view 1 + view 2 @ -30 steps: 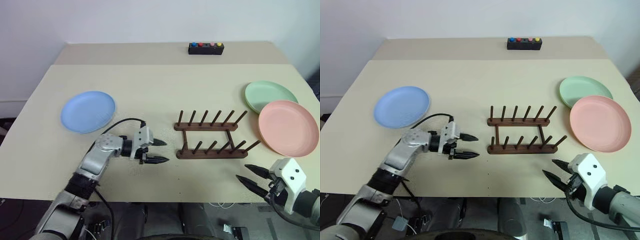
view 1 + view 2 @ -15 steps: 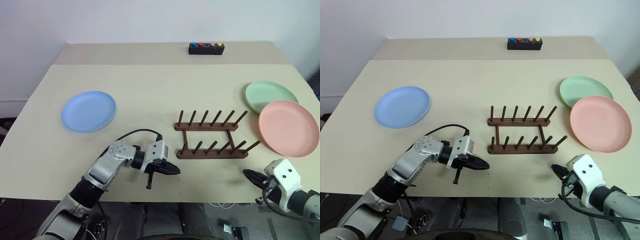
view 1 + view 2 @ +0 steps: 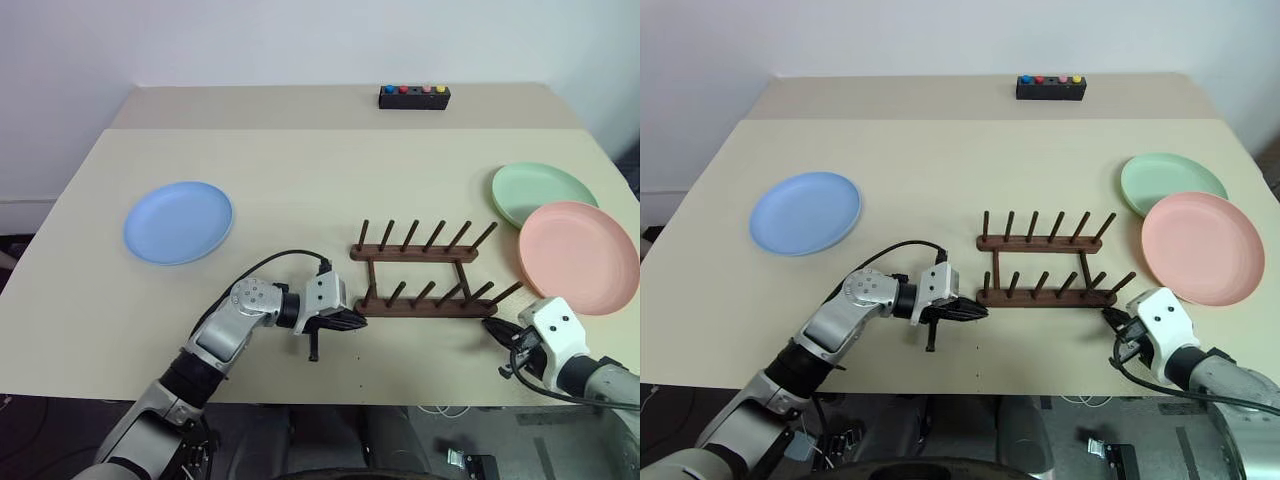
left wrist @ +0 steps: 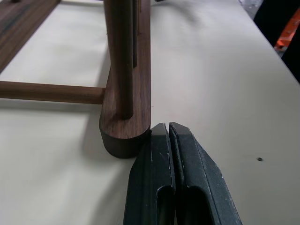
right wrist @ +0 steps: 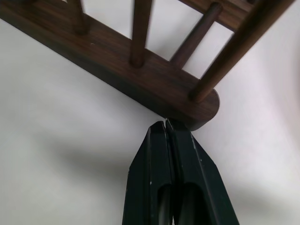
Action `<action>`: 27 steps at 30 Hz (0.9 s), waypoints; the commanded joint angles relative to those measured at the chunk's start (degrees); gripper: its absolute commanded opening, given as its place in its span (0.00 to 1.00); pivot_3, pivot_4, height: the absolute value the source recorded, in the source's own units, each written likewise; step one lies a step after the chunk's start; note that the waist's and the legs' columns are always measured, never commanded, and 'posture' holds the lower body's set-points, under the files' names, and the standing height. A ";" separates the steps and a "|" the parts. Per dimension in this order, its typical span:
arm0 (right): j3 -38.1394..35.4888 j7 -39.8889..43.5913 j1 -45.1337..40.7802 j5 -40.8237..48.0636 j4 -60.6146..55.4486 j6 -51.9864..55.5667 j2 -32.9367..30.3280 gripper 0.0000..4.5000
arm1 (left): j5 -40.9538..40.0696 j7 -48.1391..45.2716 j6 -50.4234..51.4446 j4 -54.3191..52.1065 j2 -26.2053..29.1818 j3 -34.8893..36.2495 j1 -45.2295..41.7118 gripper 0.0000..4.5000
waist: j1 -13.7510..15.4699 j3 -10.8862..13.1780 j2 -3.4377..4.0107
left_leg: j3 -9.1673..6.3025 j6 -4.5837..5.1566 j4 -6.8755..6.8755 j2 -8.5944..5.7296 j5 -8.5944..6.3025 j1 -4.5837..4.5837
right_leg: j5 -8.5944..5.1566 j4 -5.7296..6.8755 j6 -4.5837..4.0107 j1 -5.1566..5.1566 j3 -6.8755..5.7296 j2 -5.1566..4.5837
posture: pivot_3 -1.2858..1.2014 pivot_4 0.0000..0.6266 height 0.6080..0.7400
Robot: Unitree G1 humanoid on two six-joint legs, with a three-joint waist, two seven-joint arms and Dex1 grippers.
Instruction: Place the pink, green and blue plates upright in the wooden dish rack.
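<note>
The wooden dish rack (image 3: pixel 425 302) stands empty in the middle of the table. My left gripper (image 3: pixel 360 321) is shut, its tips against the left end of the rack's near rail (image 4: pixel 123 133). At the near rail's right end (image 5: pixel 201 110), my right gripper (image 3: pixel 489 324) is also shut and its tips meet the wood. Neither holds anything. The blue plate (image 3: pixel 178 222) lies flat at the far left. On the right, the green plate (image 3: pixel 540 190) lies behind the pink plate (image 3: pixel 578 256), which slightly overlaps it.
A small black box with coloured buttons (image 3: pixel 414 96) sits at the table's back edge. The table's front edge runs just below both grippers. Bare tabletop lies between the blue plate and the rack.
Both grippers have gone from open to shut. The left one slid right to the rack's left end; the right one moved forward to the rack's right end. Rack and plates stayed put.
</note>
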 commanded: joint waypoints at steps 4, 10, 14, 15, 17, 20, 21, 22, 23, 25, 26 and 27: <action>1.30 -0.39 -2.99 -1.43 2.65 -2.95 0.02 0.00 | 1.11 2.90 -3.26 3.23 -1.33 2.17 -1.44 0.01 | -0.01 0.00 0.00 | 0.01 0.00 0.02 0.00 0.00 0.01 | 0.01 0.01 0.01 0.01 0.00 0.00 | 0.52 0.24 1.00; 3.47 -1.27 -7.30 -2.55 5.96 -4.49 0.43 0.00 | 2.03 5.19 -6.20 7.82 -2.54 3.21 -3.16 0.01 | -0.12 -0.01 0.02 | 0.01 0.00 0.00 0.00 0.00 0.02 | 0.01 0.02 0.01 -0.01 0.01 0.01 | 0.52 0.24 1.00; 6.12 -2.76 -12.16 -4.76 9.76 -6.00 0.49 0.00 | 3.04 6.90 -8.86 12.19 -3.75 4.07 -5.01 0.01 | -0.10 -0.01 0.01 | 0.02 0.00 0.04 -0.02 0.00 0.03 | 0.02 0.03 0.02 0.01 0.02 0.00 | 0.52 0.24 1.00; 6.82 -3.08 -13.58 -5.13 10.59 -6.17 0.55 0.00 | 3.42 7.61 -9.66 13.68 -4.17 4.26 -5.66 0.01 | -0.14 -0.01 0.01 | 0.02 0.00 0.04 -0.02 0.00 0.03 | 0.02 0.03 0.02 0.00 0.02 0.00 | 0.52 0.24 1.00; 7.90 -3.40 -15.70 -5.58 11.77 -6.49 0.62 0.00 | 3.96 8.56 -10.92 16.15 -4.85 4.62 -6.70 0.01 | -0.12 -0.01 0.01 | 0.03 0.00 0.04 -0.02 0.00 0.05 | 0.02 0.03 0.02 0.02 0.02 0.00 | 0.52 0.24 1.00; 9.25 -3.60 -18.14 -6.38 13.62 -7.22 0.68 0.00 | 4.48 9.52 -12.57 19.79 -5.73 5.21 -8.17 0.01 | -0.12 -0.02 0.03 | 0.02 0.00 0.01 -0.02 0.01 0.06 | 0.02 0.05 0.03 0.01 0.02 0.01 | 0.52 0.24 1.00; 9.68 -3.70 -18.92 -6.70 14.46 -7.56 0.66 0.00 | 4.60 9.67 -13.06 20.87 -5.96 5.40 -8.62 0.01 | -0.12 -0.02 0.04 | 0.02 0.00 0.00 -0.02 0.00 0.05 | 0.02 0.05 0.03 0.00 0.02 0.01 | 0.52 0.24 1.00; 10.16 -3.77 -19.95 -7.01 15.65 -7.94 0.65 0.00 | 4.65 9.86 -13.56 22.04 -6.25 5.66 -9.14 0.01 | -0.12 -0.02 0.03 | 0.02 0.00 0.01 -0.02 0.01 0.05 | 0.02 0.05 0.02 0.00 0.02 0.01 | 0.52 0.24 1.00; 10.49 -3.80 -20.68 -7.16 16.55 -8.21 0.62 0.00 | 4.65 9.93 -13.93 22.92 -6.49 5.87 -9.52 0.01 | -0.12 -0.03 0.03 | 0.02 0.00 0.02 -0.02 0.01 0.06 | 0.03 0.05 0.03 0.01 0.02 0.01 | 0.52 0.24 1.00; 11.02 -3.75 -21.69 -7.44 17.75 -8.68 0.55 0.00 | 4.76 9.87 -14.58 24.00 -6.76 6.05 -9.93 0.01 | -0.13 -0.03 0.03 | 0.02 0.00 0.05 -0.04 0.01 0.07 | 0.03 0.06 0.03 0.03 0.03 0.00 | 0.52 0.24 1.00; 11.16 -3.70 -21.93 -7.46 17.97 -8.85 0.52 0.00 | 4.80 9.78 -14.80 24.31 -6.83 6.10 -10.02 0.01 | -0.13 -0.04 0.04 | 0.02 0.00 0.05 -0.04 0.01 0.08 | 0.03 0.07 0.03 0.04 0.03 0.01 | 0.52 0.24 1.00; 11.25 -3.61 -22.08 -7.46 18.10 -9.00 0.50 0.00 | 4.78 9.66 -14.92 24.56 -6.92 6.17 -10.08 0.01 | -0.14 -0.04 0.05 | 0.02 0.00 0.05 -0.04 0.01 0.09 | 0.03 0.07 0.03 0.04 0.03 0.00 | 0.52 0.24 1.00</action>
